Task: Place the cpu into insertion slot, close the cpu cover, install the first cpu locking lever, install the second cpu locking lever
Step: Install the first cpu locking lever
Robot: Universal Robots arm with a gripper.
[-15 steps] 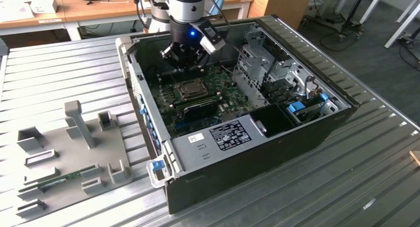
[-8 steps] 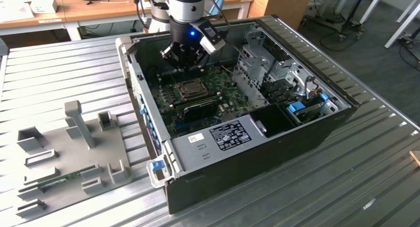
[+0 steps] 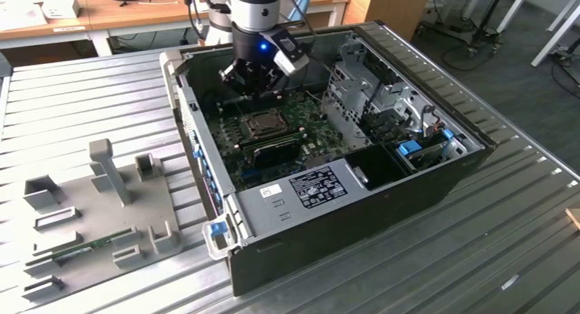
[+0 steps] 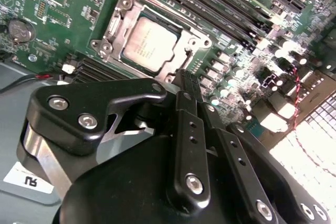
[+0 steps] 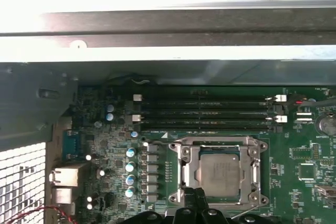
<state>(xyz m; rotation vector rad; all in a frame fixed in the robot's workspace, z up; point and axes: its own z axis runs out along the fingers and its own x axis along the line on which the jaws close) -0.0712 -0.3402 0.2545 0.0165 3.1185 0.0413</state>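
Note:
The cpu (image 4: 148, 44) is a pale square chip lying flat in the insertion slot (image 5: 185, 153) on the green board. The cpu (image 5: 219, 172) shows in both wrist views. The silvery cpu cover (image 4: 122, 11) lies flat around it, with the chip showing through its window. My gripper (image 4: 186, 77) hangs just above the board beside one edge of the socket, its black fingers (image 5: 200, 199) pressed together with nothing between them. In the exterior view, my gripper (image 3: 257, 90) sits inside the open computer case, just behind the socket (image 3: 263, 124).
Long black memory slots (image 5: 205, 111) run along one side of the socket. The case wall (image 3: 186, 90) rises close behind my gripper. A drive cage (image 3: 371, 90) fills the case toward the exterior view's right, and a grey labelled box sits at the case's near side. A grey fixture plate (image 3: 91, 212) lies outside.

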